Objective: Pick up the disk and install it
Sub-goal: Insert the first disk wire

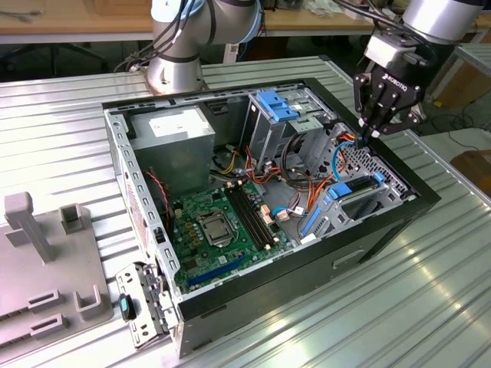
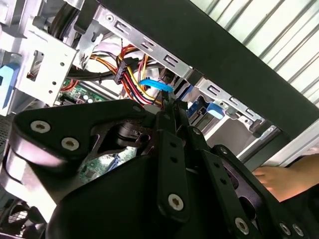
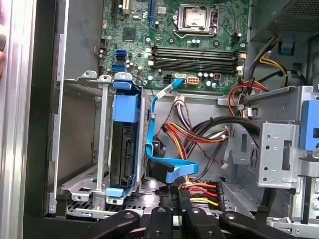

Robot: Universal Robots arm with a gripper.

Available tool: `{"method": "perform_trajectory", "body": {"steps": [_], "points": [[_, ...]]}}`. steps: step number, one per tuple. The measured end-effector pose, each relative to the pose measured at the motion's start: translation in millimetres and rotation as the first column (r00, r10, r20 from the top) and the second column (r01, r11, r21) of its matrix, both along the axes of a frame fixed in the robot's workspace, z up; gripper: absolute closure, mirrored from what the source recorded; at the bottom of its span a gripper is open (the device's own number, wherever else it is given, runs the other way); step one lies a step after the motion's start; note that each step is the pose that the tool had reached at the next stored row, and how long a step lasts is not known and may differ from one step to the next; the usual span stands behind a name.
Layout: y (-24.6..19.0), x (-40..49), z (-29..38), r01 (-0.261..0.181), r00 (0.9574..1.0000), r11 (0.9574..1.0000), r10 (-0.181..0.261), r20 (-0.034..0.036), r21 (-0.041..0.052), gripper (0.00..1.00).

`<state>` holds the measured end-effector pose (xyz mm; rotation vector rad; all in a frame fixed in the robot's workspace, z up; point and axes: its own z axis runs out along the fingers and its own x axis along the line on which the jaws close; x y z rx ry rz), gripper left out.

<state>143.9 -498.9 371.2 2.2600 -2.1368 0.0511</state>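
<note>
Fixture block (image 1: 46, 261): grey, at the near-left corner of the ribbed metal worktop (image 1: 383, 307), well apart from the work.

Computer case (image 1: 368, 245): lies open on its side in the middle of the worktop, with its insides facing up.

Motherboard (image 1: 219, 230): flat on the case floor towards its near-left end, with a blue cable running to it.

Disk (image 3: 122, 149): in the first wrist view it stands on edge inside the metal drive cage (image 3: 79, 177) at the case's end on the exterior view's right. It is a dark slab between bright blue rails and looks pushed fully home.

Cables: a flat blue data cable (image 3: 167, 159) loops just beside the disk, near a bundle of red, orange and yellow power wires (image 3: 204, 179). I cannot tell whether either is plugged into the disk.

Gripper (image 1: 365, 140): hangs over the case's far-right corner with its tips down among the cables, just beside the cage. The fingers are drawn together and the disk is not between them. I can make out what seems to be a cable pinched there.

Person's hand (image 2: 284, 179): rests outside the case wall, apart from the gripper.

Power supply (image 1: 173, 138): grey box with a white label, in the case's far-left corner.

Arm base (image 1: 176, 69): at the worktop's far edge.

Progress: the pick-up and the seating look done to me. What seems left, if anything, is confirming the cabling at the disk.
</note>
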Motion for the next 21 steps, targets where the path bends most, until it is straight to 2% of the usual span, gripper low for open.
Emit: {"method": "perform_trajectory", "body": {"steps": [2,3,5,7,9,10,11,13,14,18,21], "points": [[-1.1,0.0,-0.3,0.013,0.9999,0.9999,-0.013,0.0,0.0001,0.83],[-3.0,0.0,-0.4,0.021,0.9998,0.9998,-0.021,0.0,0.0001,0.83],[-11.1,0.1,-0.8,0.026,0.9997,0.9997,-0.026,0.0,0.0001,0.83],[-21.7,0.0,-0.9,0.027,0.9996,0.9996,-0.027,0.0,0.0001,0.83],[-26.1,-0.1,-1.0,0.027,0.9996,0.9996,-0.027,-0.0001,0.0006,0.83],[-27.6,-0.4,-1.1,0.027,0.9996,0.9996,-0.027,-0.0002,0.004,0.83],[-28.2,-0.7,-1.2,0.027,0.9996,0.9996,-0.027,-0.0004,0.0121,0.83],[-28.9,-1.3,-1.3,0.027,0.9996,0.9988,-0.027,-0.0012,0.0404,0.83],[-30.2,-1.4,-1.5,0.027,0.9996,0.9985,-0.027,-0.0013,0.0485,0.83],[-36.6,-2.3,-2.1,0.027,0.9996,0.9984,-0.027,-0.001,0.0495,0.83],[-38.5,-3.2,-3.7,0.032,0.9995,0.9982,-0.032,-0.0005,0.0502,0.83]]}}
